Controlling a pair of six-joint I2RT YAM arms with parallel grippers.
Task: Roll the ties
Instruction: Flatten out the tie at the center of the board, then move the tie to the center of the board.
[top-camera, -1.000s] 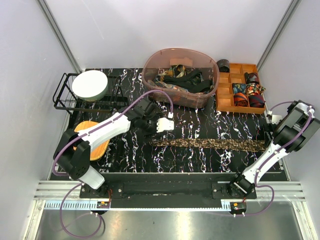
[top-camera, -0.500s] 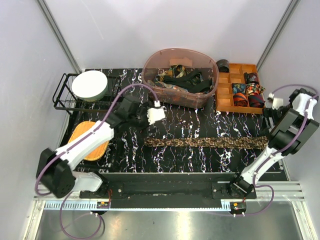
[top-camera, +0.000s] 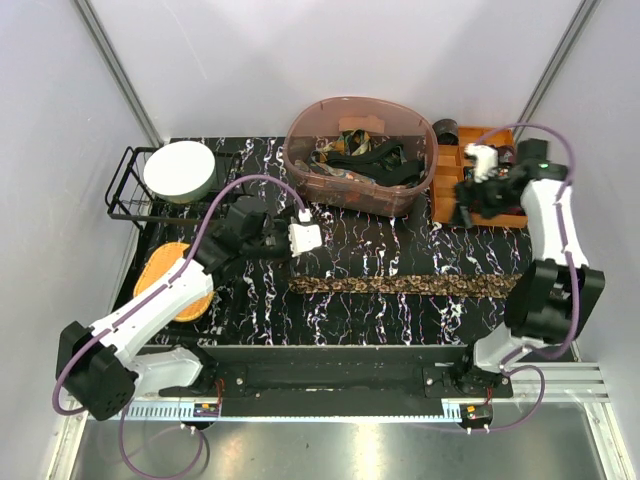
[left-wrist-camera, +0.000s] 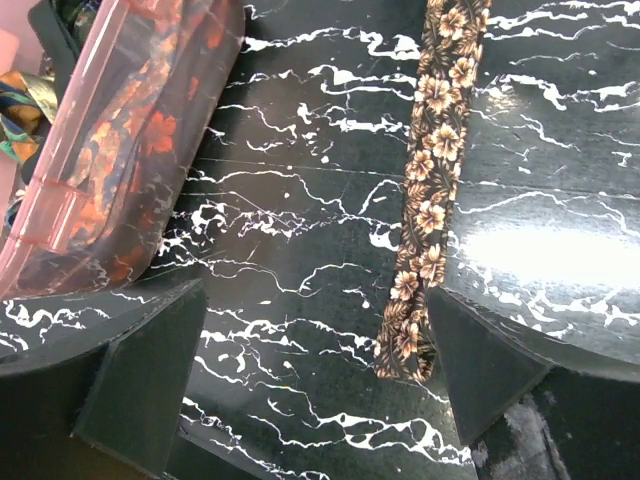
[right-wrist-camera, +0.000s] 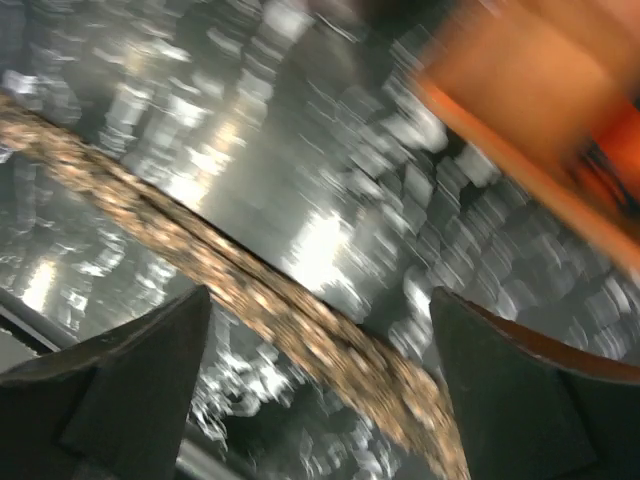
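just beside the floral tie (left-wrist-camera: 432, 190), the left gripper (left-wrist-camera: 315, 375) gapes wide.

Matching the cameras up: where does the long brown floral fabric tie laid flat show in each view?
Top external: brown floral tie stretched left to right, just below centre.
Left wrist: runs down from the top edge, right of centre.
Right wrist: blurred tan diagonal band, lower middle.
Shared landmark: black white-veined tabletop.

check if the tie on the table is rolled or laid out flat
Laid out flat: the tie lies as one long strip across the table.
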